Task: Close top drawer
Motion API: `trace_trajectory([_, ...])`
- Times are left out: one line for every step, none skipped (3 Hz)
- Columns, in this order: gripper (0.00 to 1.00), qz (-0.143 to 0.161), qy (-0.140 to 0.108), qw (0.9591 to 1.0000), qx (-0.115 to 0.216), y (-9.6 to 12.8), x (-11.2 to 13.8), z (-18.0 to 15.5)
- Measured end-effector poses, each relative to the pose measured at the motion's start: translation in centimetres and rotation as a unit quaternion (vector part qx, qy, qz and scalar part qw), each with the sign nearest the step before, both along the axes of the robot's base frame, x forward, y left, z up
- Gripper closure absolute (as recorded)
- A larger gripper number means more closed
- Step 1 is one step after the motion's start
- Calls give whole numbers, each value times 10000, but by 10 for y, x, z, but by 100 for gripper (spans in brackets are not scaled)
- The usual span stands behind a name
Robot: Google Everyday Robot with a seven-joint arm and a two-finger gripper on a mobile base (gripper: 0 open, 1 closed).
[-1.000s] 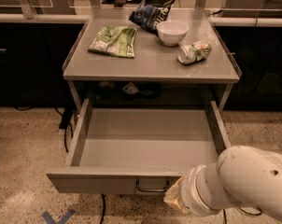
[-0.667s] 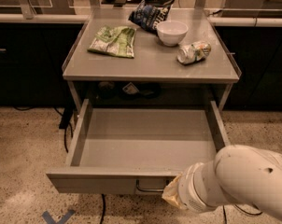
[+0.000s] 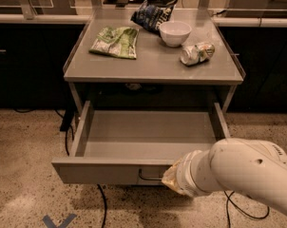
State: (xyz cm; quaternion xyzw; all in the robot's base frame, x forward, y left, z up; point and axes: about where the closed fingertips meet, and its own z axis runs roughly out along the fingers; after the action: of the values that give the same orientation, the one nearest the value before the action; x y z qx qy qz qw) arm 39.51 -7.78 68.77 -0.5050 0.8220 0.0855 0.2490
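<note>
speckled floor [image 3: 20, 141] with blue tape mark [image 3: 58, 221]; dark cabinets [image 3: 24, 65] behind grey table [image 3: 153, 65]; dim warm light.

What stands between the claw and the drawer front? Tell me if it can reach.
Probably yes: the claw is low at the drawer front panel, right beside the handle, and nothing shows between them.

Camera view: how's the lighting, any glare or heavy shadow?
Camera view: dim, warm light; soft sheen on the tabletop, no harsh glare; heavy shadow under it, across the back of the top drawer; the claw sits at the drawer front by the handle, mostly hidden by the pale arm.
</note>
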Motion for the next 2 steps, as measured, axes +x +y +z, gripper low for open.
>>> trace_trajectory([100, -1, -1, 10000, -1, 0, 0, 0])
trace_trajectory([100, -83, -61, 9999, -45, -3, 4, -3])
